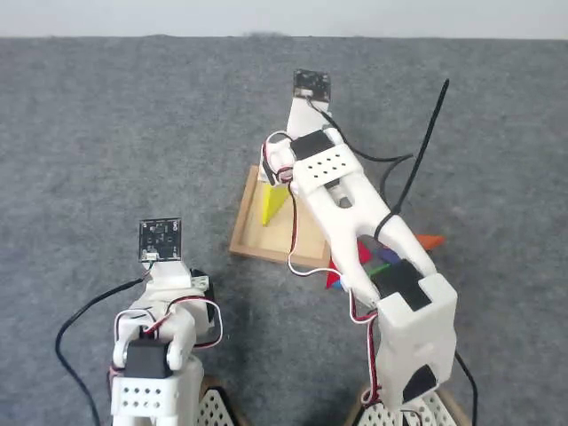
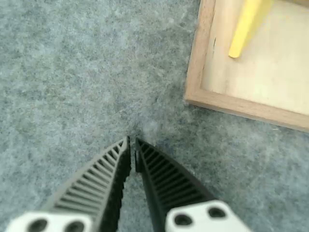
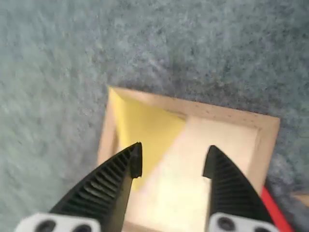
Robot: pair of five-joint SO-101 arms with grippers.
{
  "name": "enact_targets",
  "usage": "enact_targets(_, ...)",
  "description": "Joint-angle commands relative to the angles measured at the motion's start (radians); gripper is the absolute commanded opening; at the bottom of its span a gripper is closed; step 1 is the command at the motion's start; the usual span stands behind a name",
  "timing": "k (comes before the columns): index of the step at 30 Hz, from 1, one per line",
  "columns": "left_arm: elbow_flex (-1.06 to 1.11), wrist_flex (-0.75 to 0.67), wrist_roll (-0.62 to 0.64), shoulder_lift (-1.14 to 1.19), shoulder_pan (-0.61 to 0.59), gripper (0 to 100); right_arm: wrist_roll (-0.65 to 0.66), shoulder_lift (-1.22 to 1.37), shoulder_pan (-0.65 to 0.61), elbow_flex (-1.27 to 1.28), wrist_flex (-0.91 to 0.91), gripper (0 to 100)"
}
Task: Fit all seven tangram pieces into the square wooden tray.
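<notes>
The grey carpeted table (image 1: 106, 133) carries everything. The right arm (image 1: 355, 222) stretches across it and over the square wooden tray (image 1: 246, 210), while the left arm (image 1: 155, 355) is folded back near its base.

The tray holds one piece, a large yellow triangular piece (image 1: 273, 206), tucked along the tray side away from the loose pieces. Whether it lies flat or leans on the wall is hard to tell. The rest lie on the carpet beside the tray, partly under the right arm, among them a red piece (image 1: 364, 252) and an orange piece (image 1: 430, 240).

The task looks early: the first piece is in and the others are not yet placed. The next move probably calls for the right arm to draw back from the tray and go to the loose cluster for another piece, and perhaps first to nudge the yellow triangle flat.

The right gripper (image 3: 171, 162) hangs above the tray with its fingers (image 3: 120, 179) spread wide and nothing between them. One tip is over the yellow triangle. The left gripper (image 2: 133, 142) points at bare carpet just beside a tray corner, fingers (image 2: 106, 174) pressed nearly together and empty.
</notes>
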Motion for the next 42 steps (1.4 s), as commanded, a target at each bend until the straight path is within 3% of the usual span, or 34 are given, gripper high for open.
enact_targets(1,-0.013,0.005,-0.015,-0.02,-0.006,1,0.158,-0.143,-0.007,-0.06,0.073,20.7)
enact_targets(7,-0.013,0.005,-0.015,-0.02,-0.006,1,0.413,-0.392,-0.002,-0.009,0.148,1.7)
enact_targets(10,-0.013,0.005,-0.015,-0.02,-0.006,1,0.479,-0.522,-0.008,0.167,0.094,1.1)
enact_targets(13,-0.013,0.005,-0.015,-0.02,-0.006,1,0.517,-0.638,-0.005,0.428,-0.094,0.8)
enact_targets(17,-0.013,0.005,-0.015,-0.02,-0.006,1,0.669,-0.74,-0.002,0.787,-0.492,0.8)
enact_targets(21,-0.013,0.005,-0.015,-0.02,-0.006,1,0.715,-0.722,0.021,0.964,-0.773,0.9)
enact_targets(35,-0.013,0.005,-0.015,-0.02,-0.006,1,0.654,-0.248,0.065,0.578,-0.662,0.9)
enact_targets(42,-0.013,0.005,-0.015,-0.02,-0.006,1,0.601,-0.131,0.085,0.508,-0.671,0.9)
